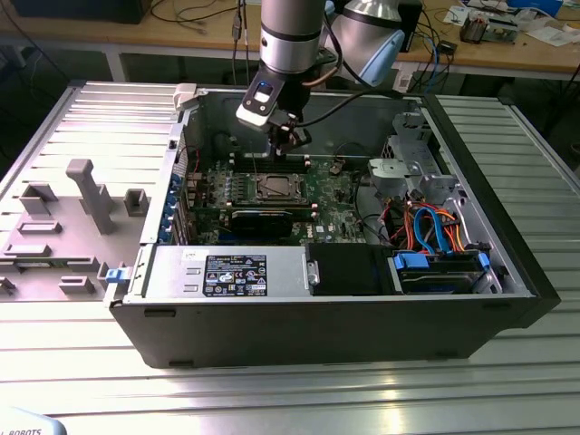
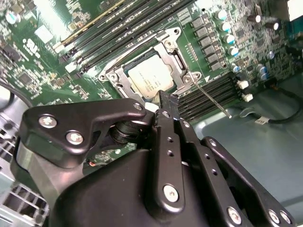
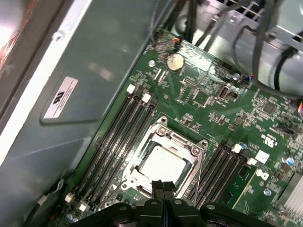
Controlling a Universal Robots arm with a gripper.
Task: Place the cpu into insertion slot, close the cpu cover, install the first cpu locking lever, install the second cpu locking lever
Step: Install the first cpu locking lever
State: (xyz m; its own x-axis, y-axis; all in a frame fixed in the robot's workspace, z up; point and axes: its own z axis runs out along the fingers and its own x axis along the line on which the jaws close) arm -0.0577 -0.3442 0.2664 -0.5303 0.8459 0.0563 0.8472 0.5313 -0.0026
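Gripper (image 3: 164, 185), fingers pressed together, hung just over cpu (image 3: 163, 166) and cover (image 3: 180, 141); slipping off the thin lever (image 2: 213, 99) could scratch them.

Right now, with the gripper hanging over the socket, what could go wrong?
1. The locking lever juts out free over the memory slots; a push from the shut gripper might slip off and strike them.
2. The gripper is near the cpu cover edge; coming down off line could scrape the cpu showing through its window.
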